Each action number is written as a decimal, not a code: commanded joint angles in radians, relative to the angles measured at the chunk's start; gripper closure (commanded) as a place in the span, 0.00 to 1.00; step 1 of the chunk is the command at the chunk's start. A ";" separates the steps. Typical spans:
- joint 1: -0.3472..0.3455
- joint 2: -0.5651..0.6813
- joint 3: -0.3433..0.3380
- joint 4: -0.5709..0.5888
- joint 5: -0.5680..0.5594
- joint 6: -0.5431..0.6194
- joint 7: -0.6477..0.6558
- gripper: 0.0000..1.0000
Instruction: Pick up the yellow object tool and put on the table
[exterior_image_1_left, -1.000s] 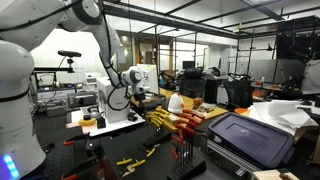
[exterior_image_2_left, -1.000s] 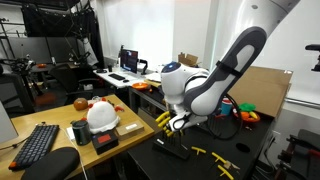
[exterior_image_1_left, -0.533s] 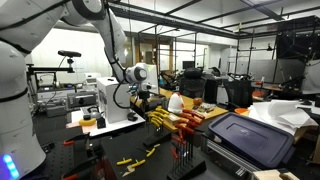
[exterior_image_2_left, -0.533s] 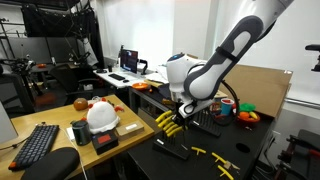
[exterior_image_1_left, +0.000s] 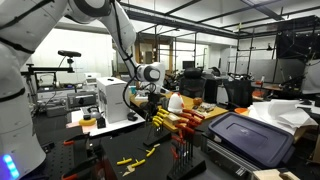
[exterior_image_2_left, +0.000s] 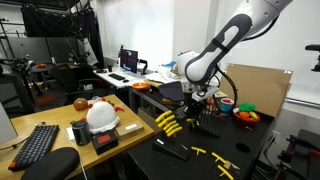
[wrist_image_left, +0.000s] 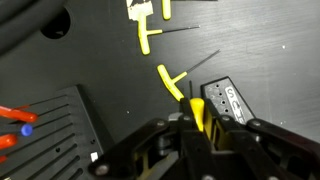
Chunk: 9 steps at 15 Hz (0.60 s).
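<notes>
My gripper (wrist_image_left: 197, 125) is shut on a yellow tool handle (wrist_image_left: 197, 110) that stands upright between the fingers. It hangs above the black table (wrist_image_left: 270, 40). In both exterior views the gripper (exterior_image_1_left: 153, 98) (exterior_image_2_left: 196, 104) is beside a rack of yellow-handled tools (exterior_image_1_left: 160, 118) (exterior_image_2_left: 170, 122). Other yellow T-handle tools (wrist_image_left: 150, 35) (wrist_image_left: 172, 82) lie loose on the table below, and they also show in an exterior view (exterior_image_2_left: 205, 152).
A black tool-holder block (wrist_image_left: 228, 100) lies just beyond the fingers. A perforated black rack (wrist_image_left: 50, 130) with red-handled tools (wrist_image_left: 15, 115) is at the left. A dark bin (exterior_image_1_left: 250, 140), a white helmet (exterior_image_2_left: 101, 115) and a keyboard (exterior_image_2_left: 35, 145) stand around.
The arm has swung sideways and risen slightly, carrying the yellow tool with it. The loose tools on the table have not moved.
</notes>
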 joint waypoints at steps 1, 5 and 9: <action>-0.066 0.043 0.037 0.073 0.071 -0.110 -0.136 0.96; -0.128 0.119 0.074 0.141 0.151 -0.186 -0.268 0.96; -0.183 0.204 0.093 0.204 0.224 -0.246 -0.344 0.96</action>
